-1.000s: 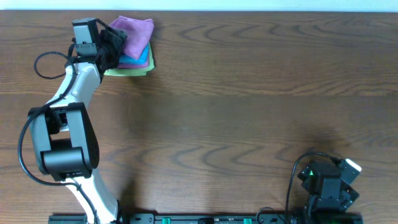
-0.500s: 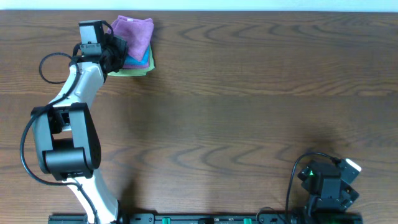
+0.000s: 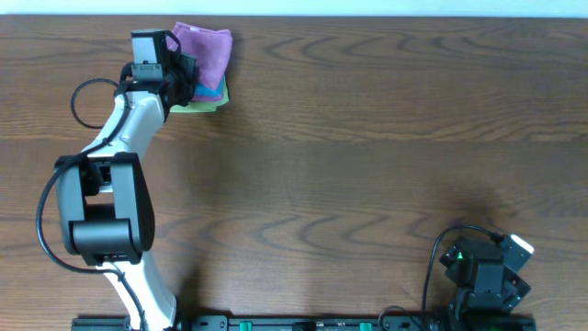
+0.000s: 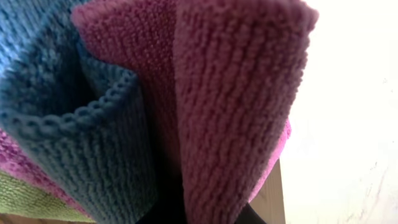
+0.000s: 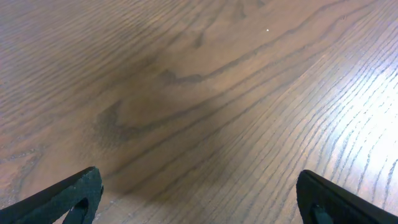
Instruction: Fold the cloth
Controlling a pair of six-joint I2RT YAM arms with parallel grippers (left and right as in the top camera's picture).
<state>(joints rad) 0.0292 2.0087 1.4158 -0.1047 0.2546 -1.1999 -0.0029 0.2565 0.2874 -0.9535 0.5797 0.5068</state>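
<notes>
Overhead, I am counting four cloths stacked at the far left of the brown wooden surface [image 3: 367, 165]: one lilac microfibre cloth [image 3: 208, 51] on top, one bright blue folded cloth [image 3: 211, 90], one purple cloth, one light green folded cloth [image 3: 197, 105]. My left tool [image 3: 180, 74] is clamping the lilac fold; my right tool [image 5: 200, 196] is hanging with fingers apart.

I see: blue cloth [image 3: 216, 90] folded, lying on purple cloth [image 3: 197, 107] | stack touching | far-left corner of wood-grain worktop [image 3: 367, 138]

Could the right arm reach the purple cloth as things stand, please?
Probably not: the right gripper sits open at the near right corner, the cloth lies at the far left, with the left gripper at it.
</notes>
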